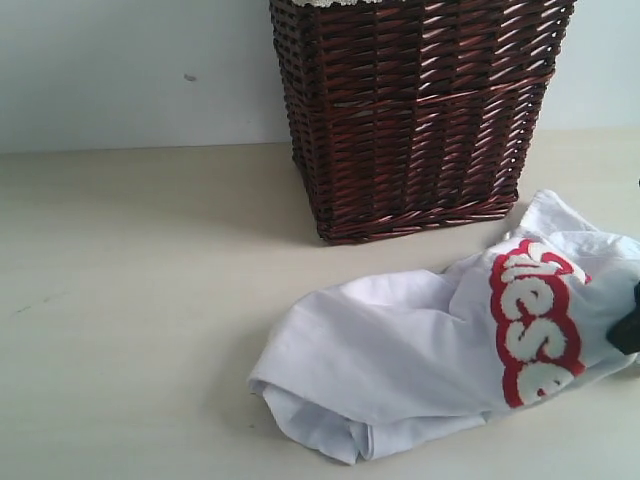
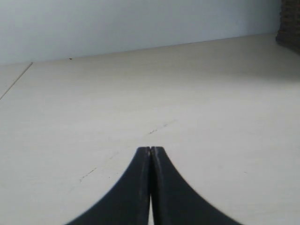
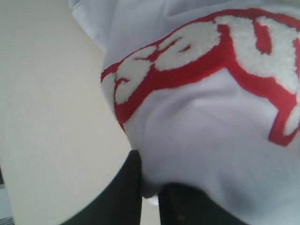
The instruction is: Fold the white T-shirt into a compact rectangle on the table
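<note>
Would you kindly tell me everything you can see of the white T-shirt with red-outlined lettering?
The thin white cotton T-shirt lies crumpled and unfolded on the pale beige table, near the dark brown wicker basket. Its fuzzy white letters outlined in red cross the end by the right gripper, which pinches a fold of cloth beside them. The other end is bunched into soft folds. No collar or tag shows.

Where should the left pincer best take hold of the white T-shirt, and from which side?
Probably the bunched corner of the T-shirt nearest the left, approached from the left over the table. The cloth folds into a thick edge there, far from the right pincer pinching the other end. The left pincer is shut; open it first.
</note>
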